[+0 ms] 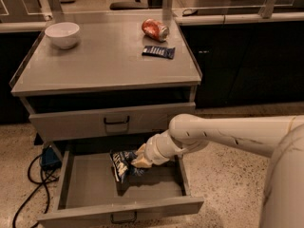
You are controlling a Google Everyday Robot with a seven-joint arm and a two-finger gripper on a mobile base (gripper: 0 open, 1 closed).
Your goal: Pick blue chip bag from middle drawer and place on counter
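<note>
The middle drawer (95,194) is pulled open below the shut grey drawer front (114,122). The blue chip bag (122,164), crumpled dark navy with white lettering, hangs at the gripper a little above the drawer floor, its shadow below it. My gripper (135,161) reaches in from the right on the white arm (223,134) and is shut on the bag's right side. The counter (104,65) is the flat grey cabinet top above.
On the counter stand a white bowl (62,34) at the back left, a red can lying on its side (155,29) and a flat navy bar wrapper (158,52) at the back right. Black cables (35,175) and a blue object lie on the floor at left.
</note>
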